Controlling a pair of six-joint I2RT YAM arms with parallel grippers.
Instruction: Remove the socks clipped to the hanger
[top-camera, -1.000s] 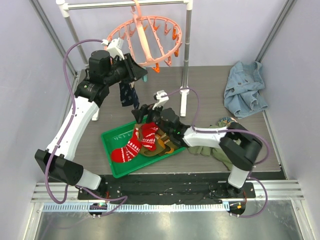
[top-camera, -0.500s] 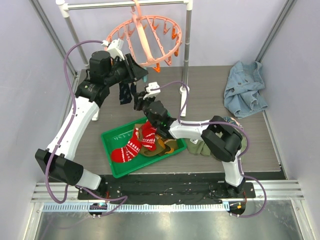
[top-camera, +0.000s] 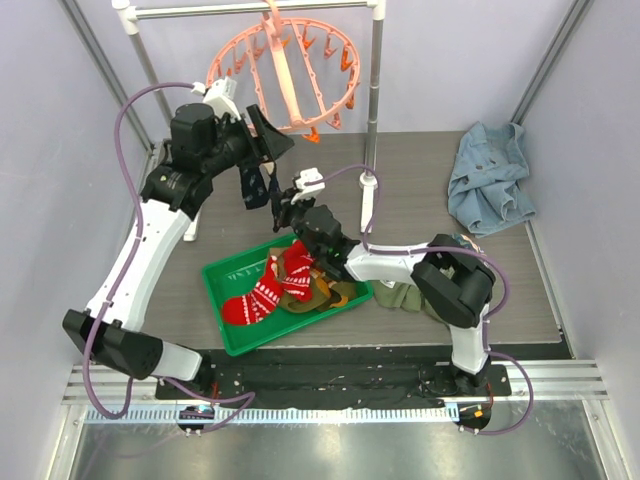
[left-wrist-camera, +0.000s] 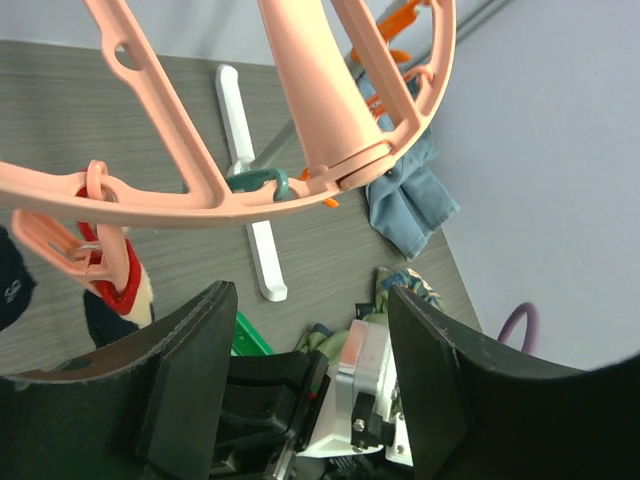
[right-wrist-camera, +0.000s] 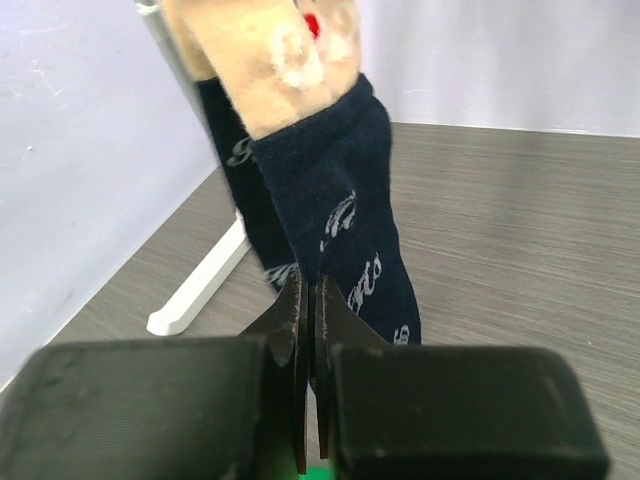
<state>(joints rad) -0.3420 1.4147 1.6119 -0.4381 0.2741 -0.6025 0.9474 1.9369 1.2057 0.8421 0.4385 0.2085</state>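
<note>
Right wrist: right fingers (right-wrist-camera: 285, 322) clenched at bottom of navy sock (right-wrist-camera: 340, 200); left fingers (left-wrist-camera: 190, 370) spread apart beneath hanger (left-wrist-camera: 310, 90).

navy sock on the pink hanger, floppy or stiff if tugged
Probably floppy: the navy sock hangs limp and folded. Likely light: it looks thin. A tug may swing the hanger, since it only hangs by its hook.

Round pink clip hanger with two socks clipped; more socks lie below.
The salmon-pink spoked hanger (top-camera: 287, 72) hangs tilted from its central hook, with orange pegs dangling from its rim. Two dark navy socks (top-camera: 256, 188) with pale lettering hang straight down under its left rim, cream-and-red fabric at the peg. The red white-patterned socks (top-camera: 262, 298) and olive-brown socks (top-camera: 318, 292) lie heaped in the green tray (top-camera: 228, 275).
</note>
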